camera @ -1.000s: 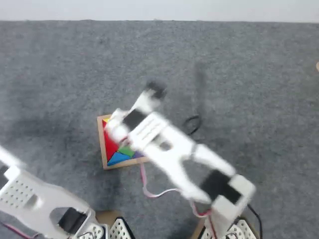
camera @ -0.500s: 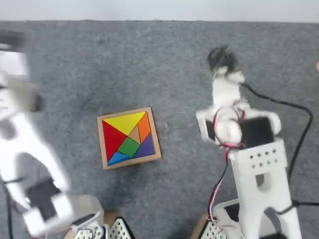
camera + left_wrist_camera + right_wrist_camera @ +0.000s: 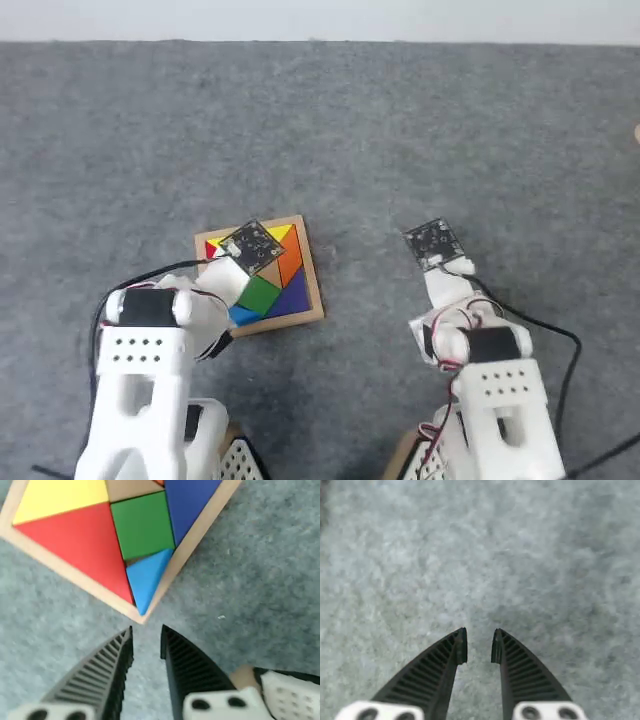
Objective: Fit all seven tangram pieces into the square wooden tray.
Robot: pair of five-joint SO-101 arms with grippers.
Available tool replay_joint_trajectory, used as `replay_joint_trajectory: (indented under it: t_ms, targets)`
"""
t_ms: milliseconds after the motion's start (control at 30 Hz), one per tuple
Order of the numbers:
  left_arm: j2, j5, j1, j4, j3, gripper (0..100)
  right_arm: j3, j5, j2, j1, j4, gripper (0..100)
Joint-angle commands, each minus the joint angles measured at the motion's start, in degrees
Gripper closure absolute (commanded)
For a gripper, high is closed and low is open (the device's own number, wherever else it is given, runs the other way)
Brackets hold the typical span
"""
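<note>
Two arms stand over the grey carpet [image 3: 450, 130], and I read the left arm [image 3: 140, 350] as by far the nearer to the work. Its wrist hangs over the near left part of the square wooden tray [image 3: 309, 268], while the right arm [image 3: 500, 385] is well apart to the side, above bare carpet. The tray lies slightly turned. In the left wrist view one of its corners points straight at the left gripper [image 3: 146, 639], just ahead of the tips.

Inside the tray I see the red triangle [image 3: 75, 545], yellow triangle [image 3: 60, 500], dark blue triangle [image 3: 192, 500], green square [image 3: 142, 525], orange piece [image 3: 290, 258], tan piece [image 3: 127, 486] and small light blue triangle [image 3: 147, 577]. The light blue triangle sits askew with a gap beside the green square, so I judge the fit not quite done.

The left gripper's jaws stand narrowly parted and hold nothing. The right gripper [image 3: 479, 647] is likewise narrow and empty.
</note>
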Motion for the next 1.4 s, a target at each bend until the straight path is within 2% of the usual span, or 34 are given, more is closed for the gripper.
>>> replay_joint_trajectory:
  t_ms: [0, 333, 633, 700, 900, 1100, 1200, 1367]
  targets:
    - [3.0, -1.1, 0.5, -4.7, 0.2, 91, 0.6, 0.6, -3.8, 0.7, -1.0, 91.2]
    - [20.3, -0.7, 0.4, -18.0, 0.6, 91, 0.7, 0.6, -2.3, 0.6, -1.5, 91.2]
    - [28.7, -0.7, 0.1, -24.6, 0.4, 91, 0.7, 0.5, -2.2, 0.6, -1.5, 91.2]
    - [28.8, -0.7, 0.1, -23.6, -0.9, 91, 0.9, 0.5, -2.2, 0.6, -2.0, 91.2]
    - [28.8, -0.8, 0.5, -13.1, -11.7, 91, 1.0, 0.5, -2.2, 0.6, -2.2, 91.2]
    - [29.4, -0.9, 0.5, -7.9, -16.0, 91, 1.0, 0.5, -2.2, 0.6, -2.2, 91.1]
    - [29.5, -1.0, 0.5, -8.9, -14.5, 91, 1.0, 0.5, -2.2, 0.6, -2.2, 91.1]
    - [29.4, -0.9, 0.5, -15.2, -9.5, 91, 1.0, 0.5, -2.2, 0.6, -2.2, 91.0]
